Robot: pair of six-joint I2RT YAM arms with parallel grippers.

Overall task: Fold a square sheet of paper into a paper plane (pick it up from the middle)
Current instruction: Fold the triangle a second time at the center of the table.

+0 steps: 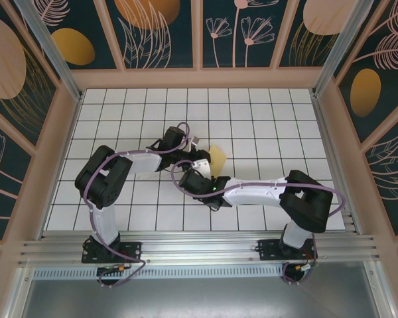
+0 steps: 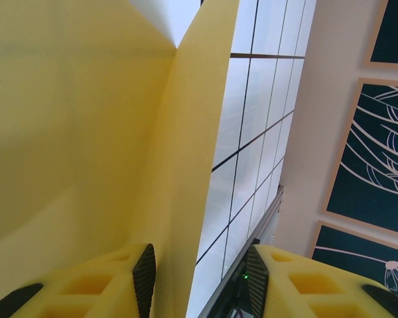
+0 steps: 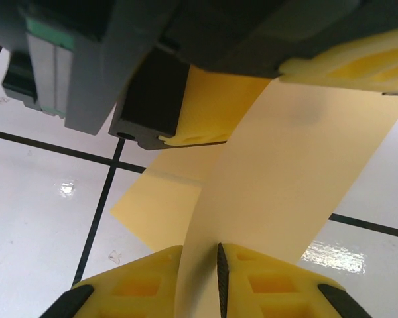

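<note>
The square sheet of paper (image 1: 218, 158) is yellow and bent, lifted off the tiles between the two arms at the table's middle. I cannot tell whether it has the form of a paper plane. My left gripper (image 1: 195, 141) (image 2: 200, 278) is open. The paper (image 2: 86, 132) lies along its left finger (image 2: 144, 278), and bare tiles show in the wide gap. My right gripper (image 1: 207, 167) (image 3: 199, 271) stands just below it with its jaws a narrow gap apart. A band of the paper (image 3: 285, 172) runs up from between them to the left gripper's body (image 3: 119, 66).
The white tiled table (image 1: 265, 119) with black grid lines is fenced by pink frames and dark flower panels. An aluminium rail (image 1: 199, 248) runs along the near edge by the arm bases. Free tiles lie at the back and on both sides.
</note>
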